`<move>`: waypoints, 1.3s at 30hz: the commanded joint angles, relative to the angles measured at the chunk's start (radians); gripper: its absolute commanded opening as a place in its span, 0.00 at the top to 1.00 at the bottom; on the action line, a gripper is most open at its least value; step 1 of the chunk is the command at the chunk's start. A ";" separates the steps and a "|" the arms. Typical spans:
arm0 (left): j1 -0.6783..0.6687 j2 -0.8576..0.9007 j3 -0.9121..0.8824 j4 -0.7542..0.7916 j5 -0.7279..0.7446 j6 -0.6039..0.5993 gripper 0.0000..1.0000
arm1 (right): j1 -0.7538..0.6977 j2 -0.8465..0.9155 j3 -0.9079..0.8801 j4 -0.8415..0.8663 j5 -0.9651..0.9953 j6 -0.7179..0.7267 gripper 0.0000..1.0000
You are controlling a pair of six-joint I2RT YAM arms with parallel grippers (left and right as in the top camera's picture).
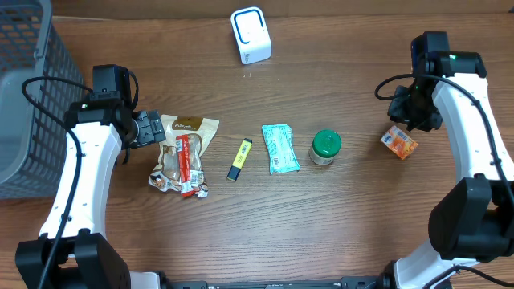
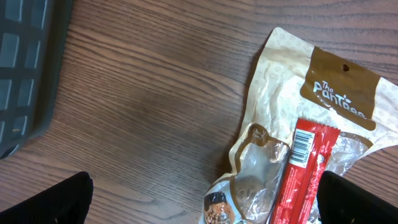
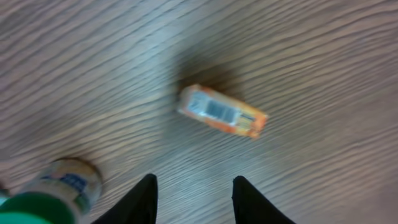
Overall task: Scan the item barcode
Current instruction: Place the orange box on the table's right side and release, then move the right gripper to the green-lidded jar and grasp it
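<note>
- One wooden table (image 1: 361, 233) carries everything.
- The grey basket (image 1: 24, 96) stands far to the left of the jar (image 1: 325, 146), at the table edge.
- The left gripper (image 2: 204, 180) hangs well left of the jar, over the edge of the snack bag (image 1: 189, 128). Its fingers are spread wide and it holds nothing.
- The right gripper (image 3: 194, 180) is to the right of the jar. Its fingers are parted with only bare wood between them, so it grips nothing.
- The snack bag, beige with a brown label, lies flat well left of the jar.
- The white scanner (image 1: 251, 34) stands behind the jar and somewhat to the left, well apart from it.
- The teal packet (image 1: 280, 148) lies just left of the jar, not touching it.
- The jar itself stands upright and has a green lid.
- The orange box (image 3: 222, 112) lies flat to the right of the jar, apart from it, just beyond the right fingertips and untouched. A label faces up, but it is too blurred to read.
- The red bar (image 2: 305, 168) lies on the snack bag, left of the jar, with its barcode facing up.
- The yellow marker (image 1: 238, 159) lies left of the jar, between the teal packet and the snack bag.
</note>
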 commanded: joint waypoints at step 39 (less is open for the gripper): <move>0.004 0.008 0.005 0.001 -0.010 -0.004 0.00 | 0.426 -0.008 -0.067 0.079 -0.052 0.140 0.06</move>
